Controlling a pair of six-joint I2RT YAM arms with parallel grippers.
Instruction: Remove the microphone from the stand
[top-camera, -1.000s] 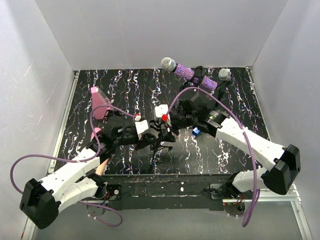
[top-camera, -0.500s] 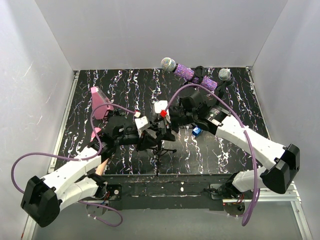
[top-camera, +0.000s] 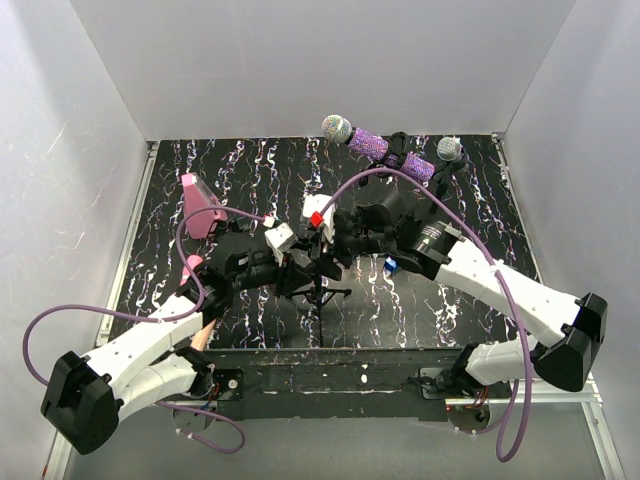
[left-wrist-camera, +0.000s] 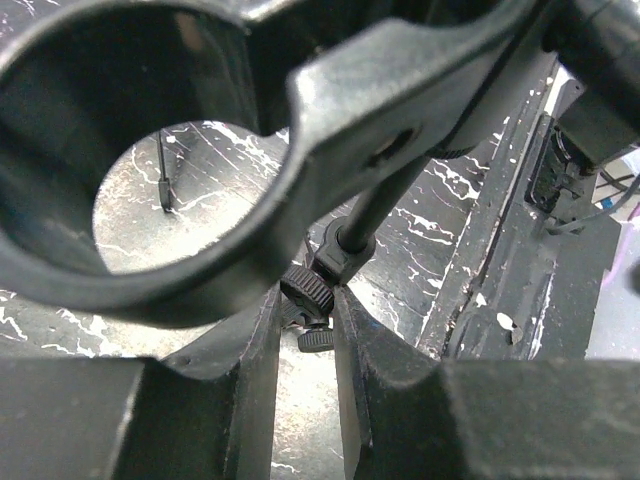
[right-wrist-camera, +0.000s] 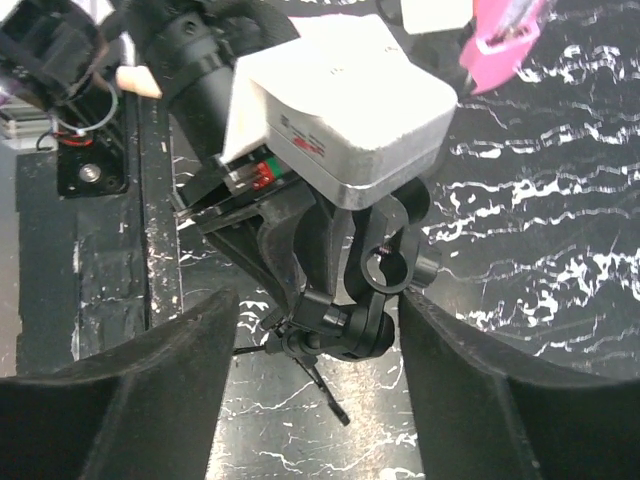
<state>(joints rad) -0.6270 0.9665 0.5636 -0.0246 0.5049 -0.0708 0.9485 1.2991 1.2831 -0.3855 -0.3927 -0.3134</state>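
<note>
A purple glitter microphone (top-camera: 378, 148) with a silver head sits in a black clip at the back of the table, apart from both grippers. A small black tripod stand (top-camera: 320, 292) stands mid-table. Its clip ring (left-wrist-camera: 330, 120) is empty. My left gripper (top-camera: 303, 275) is shut on the stand's joint, with the knob (left-wrist-camera: 307, 290) pinched between its fingers. My right gripper (right-wrist-camera: 318, 300) is open. Its jaws stand on either side of the stand's ball head (right-wrist-camera: 365, 330), and the right finger is touching the clip's side.
A second microphone with a grey head (top-camera: 449, 150) stands at the back right. A pink object (top-camera: 198, 208) lies at the back left. A small blue item (top-camera: 392, 265) lies under my right arm. White walls enclose the black marbled mat (top-camera: 250, 170).
Both wrists have turned slightly at the small stand. The left gripper keeps its hold on the joint. The purple microphone has not moved.
</note>
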